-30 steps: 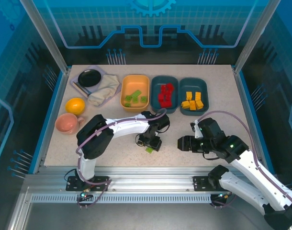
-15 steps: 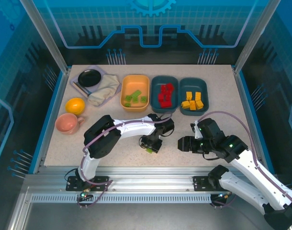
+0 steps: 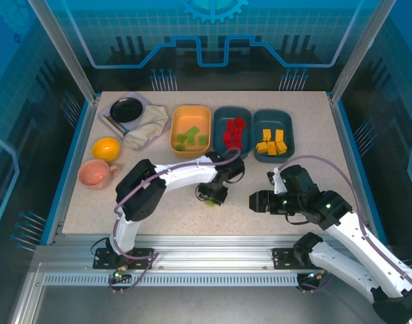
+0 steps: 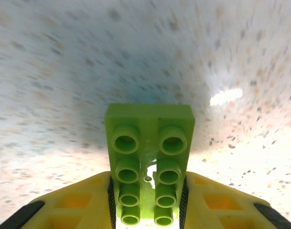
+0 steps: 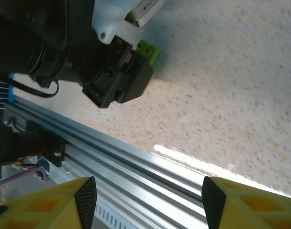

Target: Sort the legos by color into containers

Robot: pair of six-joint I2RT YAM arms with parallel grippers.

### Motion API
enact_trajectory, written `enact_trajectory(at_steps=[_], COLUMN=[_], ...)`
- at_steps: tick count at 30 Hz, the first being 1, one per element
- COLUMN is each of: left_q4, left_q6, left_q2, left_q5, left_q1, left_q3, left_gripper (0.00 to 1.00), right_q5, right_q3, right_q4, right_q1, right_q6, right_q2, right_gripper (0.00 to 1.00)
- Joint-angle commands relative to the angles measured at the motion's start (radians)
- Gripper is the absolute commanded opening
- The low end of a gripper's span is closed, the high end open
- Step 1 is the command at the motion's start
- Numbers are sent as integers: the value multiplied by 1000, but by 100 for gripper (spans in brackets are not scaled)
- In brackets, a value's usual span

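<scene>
Closing over the past second, the left gripper (image 3: 213, 197) now has its yellow fingers (image 4: 78, 200) clamped on the long sides of one light green lego (image 4: 148, 157). A second ago that brick lay loose on the table (image 3: 125, 202) beside the jaws. It now sits at the lower centre of the top view, below the trays; whether it has left the surface I cannot tell. As this looks like the only brick outside a tray, the sort seems nearly finished, with a carry up to the green pile remaining.

To its right, the right gripper (image 3: 256, 201) hangs with jaws apart and nothing between them.

There are three trays, counted left to right:
- The yellow-orange tray (image 3: 190, 109) holds about four green bricks.
- The middle teal tray (image 3: 233, 110) holds a red clump, roughly five.
- The right teal tray (image 3: 273, 113) holds about five yellow-orange bricks.
</scene>
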Motion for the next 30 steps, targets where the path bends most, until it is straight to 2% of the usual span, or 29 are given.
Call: enact_trajectory(at_steps=[1,4,8,12,18,21,30], left_q4=[-65,-76,-104,-119,-129,-58,152], left_q6=[-7,33,70,17,-153,-268,-483], left_q2=[-95,-85,12,142,368,442,545], left_q5=[-23,-11,-6,29,115,196,285], left_q1=[97,197,324,436,549,588,607], left_q3=[97,185,351,537,828,868,920], left_gripper=[35,35,35,35,35,35,37], right_q5=[-35,-22,-8,-25,-63,-78,-109], right_q3=[63,84,177,287,452,485,449], right_q4=[155,299,451,544,525,519,503], right_q1=[14,14,11,-12,-68,-106,-135], right_q6=[-2,23,39,55,47,46,40], right_q2=[26,108,272,442,621,655,676], right_gripper=[64,71,83,96,98,98,97])
